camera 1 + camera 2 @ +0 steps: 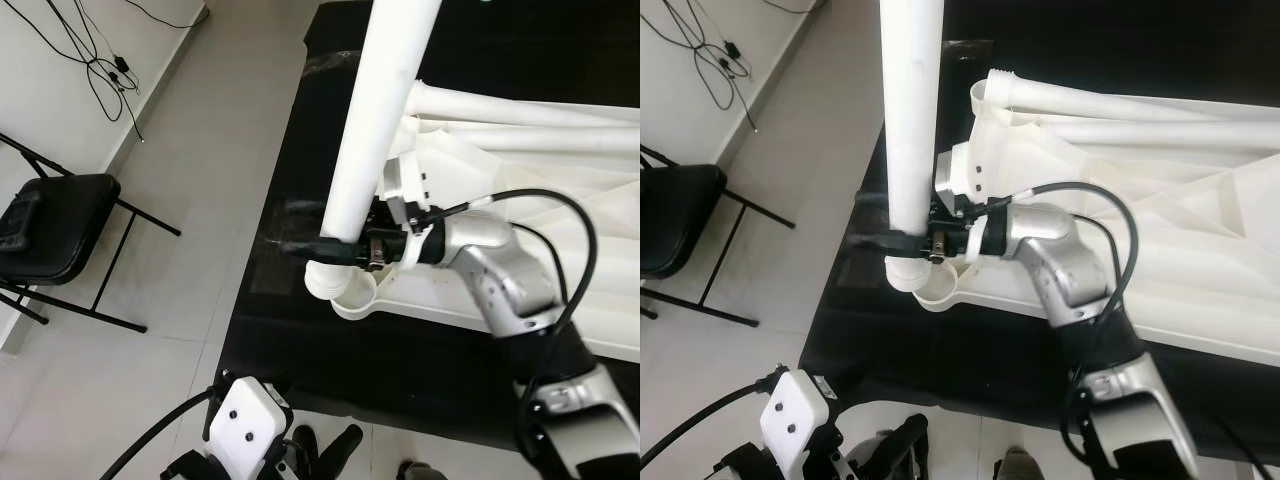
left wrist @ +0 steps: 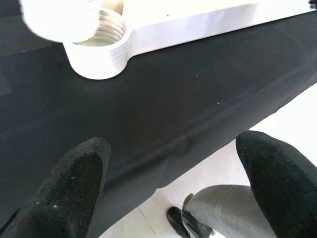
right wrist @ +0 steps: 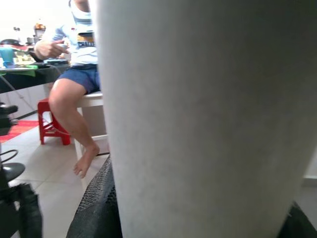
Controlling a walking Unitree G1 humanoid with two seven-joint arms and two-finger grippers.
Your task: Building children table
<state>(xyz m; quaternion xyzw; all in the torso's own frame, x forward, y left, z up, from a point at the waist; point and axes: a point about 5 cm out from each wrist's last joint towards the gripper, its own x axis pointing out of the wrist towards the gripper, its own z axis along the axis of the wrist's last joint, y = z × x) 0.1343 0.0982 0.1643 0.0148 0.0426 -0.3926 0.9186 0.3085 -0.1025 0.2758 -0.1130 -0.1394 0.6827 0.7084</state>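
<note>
A white plastic table top (image 1: 560,200) lies upside down on a black cloth (image 1: 300,350). My right gripper (image 1: 318,247) is shut on a white table leg (image 1: 375,110), which stands upright with its lower end just above the round threaded corner socket (image 1: 352,297). In the right wrist view the leg (image 3: 208,114) sits between my black fingers (image 3: 96,208). Another leg (image 1: 1140,98) lies across the table top. My left gripper (image 1: 322,445) hangs low by the cloth's near edge, open, holding nothing, its fingers (image 2: 74,178) pointing toward the socket (image 2: 96,57).
A black folding chair (image 1: 50,230) stands on the tiled floor to the left, with cables (image 1: 100,60) along the wall. In the right wrist view a person (image 3: 74,84) sits on a white seat beside a red stool (image 3: 49,124).
</note>
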